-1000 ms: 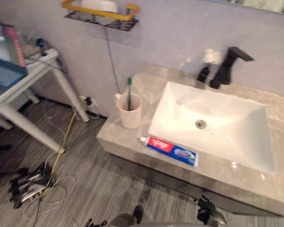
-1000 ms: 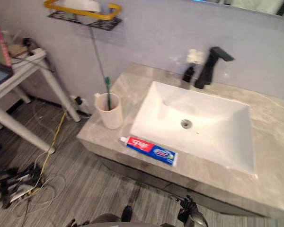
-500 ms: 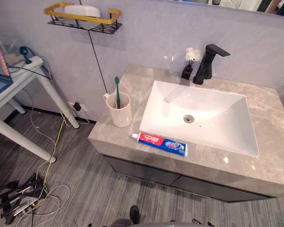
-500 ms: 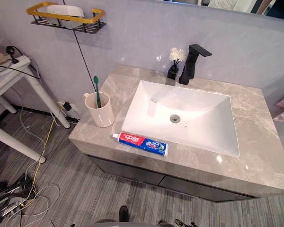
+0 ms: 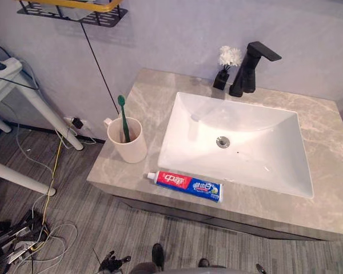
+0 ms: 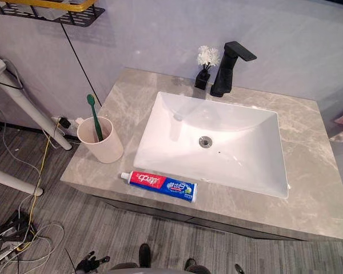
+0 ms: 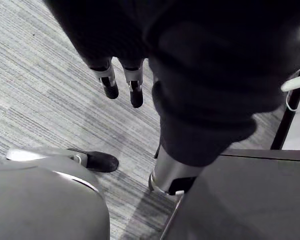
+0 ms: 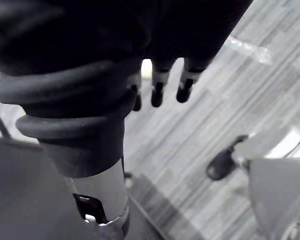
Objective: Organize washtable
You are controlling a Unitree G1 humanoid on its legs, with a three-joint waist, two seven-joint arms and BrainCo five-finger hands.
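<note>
My left robot hand [image 7: 132, 86] and right robot hand [image 8: 157, 91] hang over the floor [image 7: 40, 75], fingers relaxed, holding nothing. On the table [image 5: 326, 171], the toothpaste tube [image 5: 184, 185] lies flat along the front edge, just before the sink [image 5: 246, 157]. The cup [image 5: 128, 147] stands upright to its left with a green toothbrush [image 5: 123, 117] inside.

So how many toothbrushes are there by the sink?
1. One green plastic toothbrush stands leaning in the cream cup on the grey marble countertop, left of the white rectangular basin. The cup's inside is partly hidden, so a shorter one might be missed.
</note>
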